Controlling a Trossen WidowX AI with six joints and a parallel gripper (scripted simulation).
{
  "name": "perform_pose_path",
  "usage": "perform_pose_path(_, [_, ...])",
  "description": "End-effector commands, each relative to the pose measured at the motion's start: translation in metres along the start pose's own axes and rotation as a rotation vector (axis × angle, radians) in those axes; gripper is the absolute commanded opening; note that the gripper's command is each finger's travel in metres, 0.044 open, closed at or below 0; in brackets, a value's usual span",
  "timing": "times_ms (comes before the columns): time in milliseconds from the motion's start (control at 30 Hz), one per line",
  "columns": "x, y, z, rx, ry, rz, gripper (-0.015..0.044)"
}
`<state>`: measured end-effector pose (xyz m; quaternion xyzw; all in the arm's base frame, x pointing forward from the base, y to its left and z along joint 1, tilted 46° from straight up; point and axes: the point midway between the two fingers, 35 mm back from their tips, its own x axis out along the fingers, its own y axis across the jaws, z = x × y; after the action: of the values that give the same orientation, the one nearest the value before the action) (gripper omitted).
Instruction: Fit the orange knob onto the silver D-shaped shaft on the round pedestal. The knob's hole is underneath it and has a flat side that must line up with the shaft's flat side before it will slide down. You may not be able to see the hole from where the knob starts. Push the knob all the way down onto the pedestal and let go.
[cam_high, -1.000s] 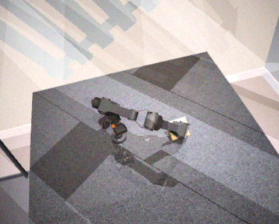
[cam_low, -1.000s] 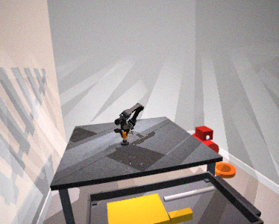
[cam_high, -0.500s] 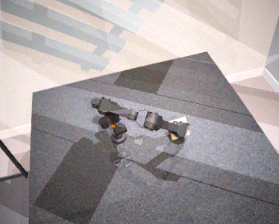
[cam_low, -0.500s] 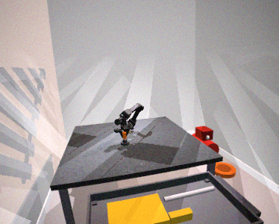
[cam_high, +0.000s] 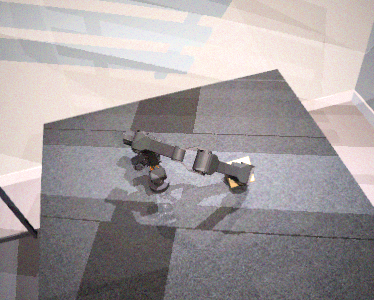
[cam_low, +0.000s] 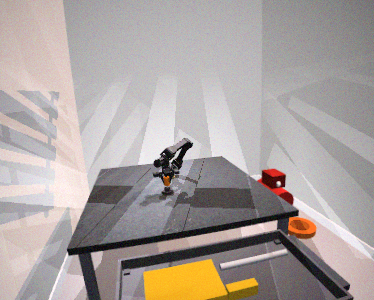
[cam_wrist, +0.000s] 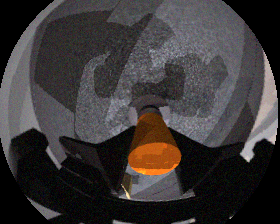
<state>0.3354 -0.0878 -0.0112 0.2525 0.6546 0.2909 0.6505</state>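
My gripper (cam_low: 167, 178) (cam_wrist: 150, 129) is shut on the orange knob (cam_low: 167, 182) (cam_wrist: 154, 156), a tapered piece with its narrow end down. Only specks of the knob show in the top view, between dark gripper parts. The round dark pedestal (cam_high: 160, 188) (cam_low: 168, 192) (cam_wrist: 142, 101) stands directly below the knob. In the wrist view the knob's narrow end overlaps the dark centre of the pedestal. The silver shaft and the hole cannot be made out, so whether the flat sides line up, or the shaft is inside the knob, cannot be told.
The arm (cam_high: 165, 148) (cam_low: 175, 147) reaches from its base, over a pale yellowish patch (cam_high: 232, 183), across the dark table (cam_high: 280, 260) (cam_low: 125, 225). Strong stripes of shadow cross the table. Below its front edge are a yellow block (cam_low: 182, 282) and a white rod (cam_low: 255, 259).
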Motion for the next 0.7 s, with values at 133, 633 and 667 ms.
perform_pose_path(133, [0.0012,-0.0004,0.001,0.011,-0.002,-0.001,0.0])
perform_pose_path(633, [-0.0027,-0.0001,0.0006,0.181,-0.002,-0.001,0.0])
perform_pose_path(667, [-0.0022,0.0,0.0004,0.211,-0.002,-0.001,0.0])
